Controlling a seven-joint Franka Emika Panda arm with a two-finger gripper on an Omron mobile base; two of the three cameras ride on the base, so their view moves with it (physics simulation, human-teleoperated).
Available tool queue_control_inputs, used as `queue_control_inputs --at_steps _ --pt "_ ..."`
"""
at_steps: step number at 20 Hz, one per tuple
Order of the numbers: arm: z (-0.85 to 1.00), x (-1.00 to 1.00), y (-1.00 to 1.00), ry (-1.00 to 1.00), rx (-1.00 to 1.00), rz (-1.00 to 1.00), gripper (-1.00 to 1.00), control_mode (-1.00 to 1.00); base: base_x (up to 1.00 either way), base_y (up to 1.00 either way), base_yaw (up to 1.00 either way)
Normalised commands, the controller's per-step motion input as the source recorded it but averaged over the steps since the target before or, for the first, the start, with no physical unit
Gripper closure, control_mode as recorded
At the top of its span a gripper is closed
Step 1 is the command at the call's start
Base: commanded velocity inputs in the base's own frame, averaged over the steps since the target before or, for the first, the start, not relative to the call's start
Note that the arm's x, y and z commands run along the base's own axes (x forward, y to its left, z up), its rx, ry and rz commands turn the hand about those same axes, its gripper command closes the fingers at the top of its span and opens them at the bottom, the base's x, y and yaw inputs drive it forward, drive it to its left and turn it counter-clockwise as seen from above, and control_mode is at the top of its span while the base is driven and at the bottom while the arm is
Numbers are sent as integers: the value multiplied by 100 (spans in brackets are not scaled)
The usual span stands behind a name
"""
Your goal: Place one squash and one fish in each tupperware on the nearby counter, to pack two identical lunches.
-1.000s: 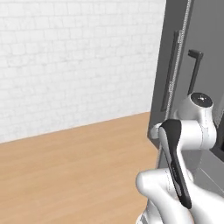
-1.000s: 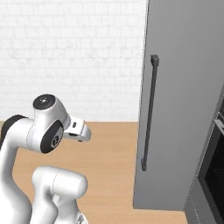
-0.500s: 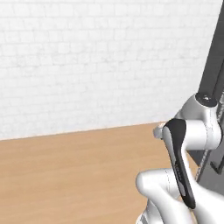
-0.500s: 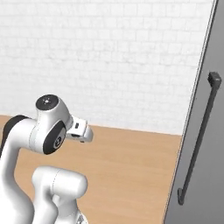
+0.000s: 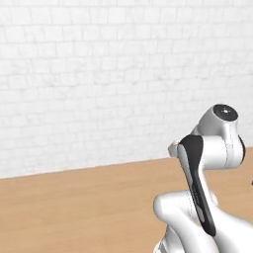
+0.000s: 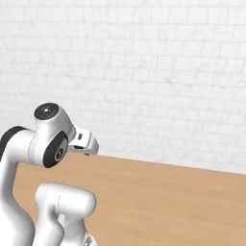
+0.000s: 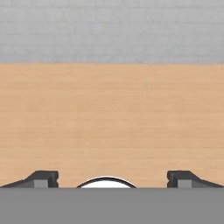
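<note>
- White brick wall (image 5: 89, 74) behind a bare light-brown wooden floor (image 7: 112, 113).
- Gripper (image 7: 112, 178): jaws spread wide, nothing between them, pointed low at the planks.
- Arm (image 6: 50, 144) folded close over its base.
- Change: the tall grey cabinet with its dark handle has slid out of frame; the whole picture shifted, so the base is turning or driving.
- Squash, fish, tupperware, counter: whereabouts cannot be told.
- Judgement: in transit, no packing yet underway.

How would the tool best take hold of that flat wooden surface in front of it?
It offers no part to grip: the wooden surface runs flat and unbroken to the brick wall, with no edge or handle. The tool hangs open, holding nothing.
</note>
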Motion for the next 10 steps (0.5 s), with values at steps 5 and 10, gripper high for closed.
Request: queue_control_inputs --at_steps 5,10 --pt "0 0 0 0 0 0 -100 100 86 2 -49" --pt "0 0 0 0 0 0 -100 100 70 -33 -48"
